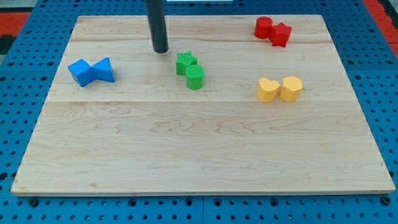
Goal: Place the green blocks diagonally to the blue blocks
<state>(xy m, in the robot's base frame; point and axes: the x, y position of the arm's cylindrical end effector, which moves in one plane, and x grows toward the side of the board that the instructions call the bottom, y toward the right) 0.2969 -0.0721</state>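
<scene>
My tip (pixel 160 50) rests bare, touching nothing, just up-left of the green star (pixel 185 61) and green cylinder (pixel 195 77), which seem to touch; pushing off-centre could split them before they near the blue blocks (pixel 91 71) at left

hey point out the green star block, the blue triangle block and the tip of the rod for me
green star block (pixel 185 61), camera view, on its top face.
blue triangle block (pixel 104 69), camera view, on its top face.
my tip (pixel 160 51), camera view, at the rod's very lower end.
</scene>
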